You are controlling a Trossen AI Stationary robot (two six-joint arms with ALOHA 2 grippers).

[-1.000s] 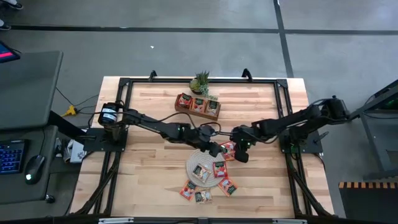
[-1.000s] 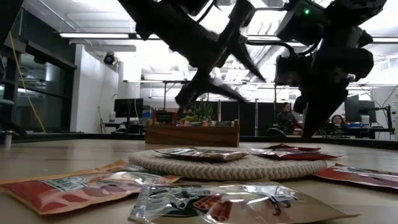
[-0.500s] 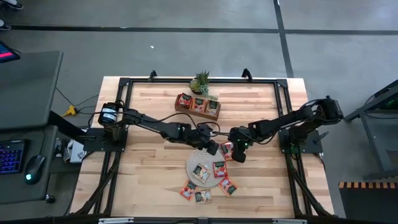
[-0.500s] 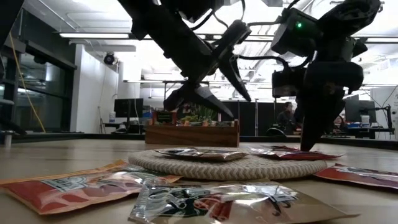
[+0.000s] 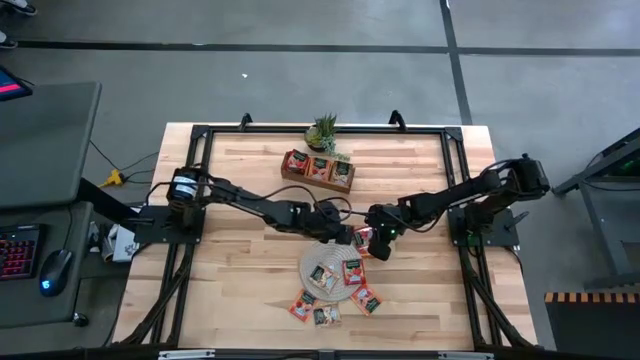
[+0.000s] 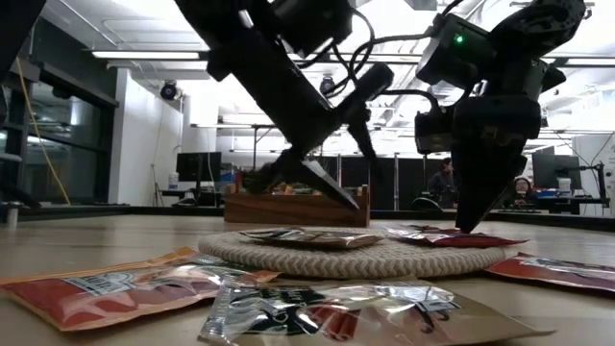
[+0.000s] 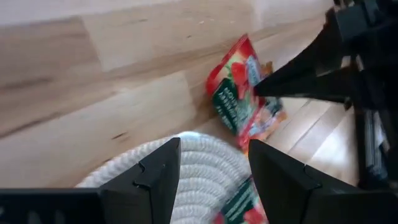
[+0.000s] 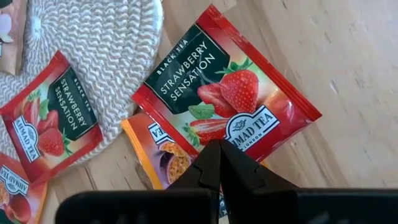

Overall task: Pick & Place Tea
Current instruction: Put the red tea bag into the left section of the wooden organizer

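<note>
Come down in the last second with the right gripper (image 8: 219, 146), shut and empty, onto the strawberry tea sachet (image 8: 227, 93) just off the mat's (image 8: 93, 37) far right edge, and dipped nearer with the left gripper (image 7: 214, 146), half open and empty, so probably pinned for a pick not yet made.

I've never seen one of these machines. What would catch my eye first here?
Two dark arms meet at mid-table: the right gripper, shut, points down onto a red strawberry tea sachet beside the round woven mat, and the left gripper hangs open over the mat's edge. More sachets lie scattered on and in front of the mat, and a wooden tray with a small plant behind it sits at the far side.
</note>
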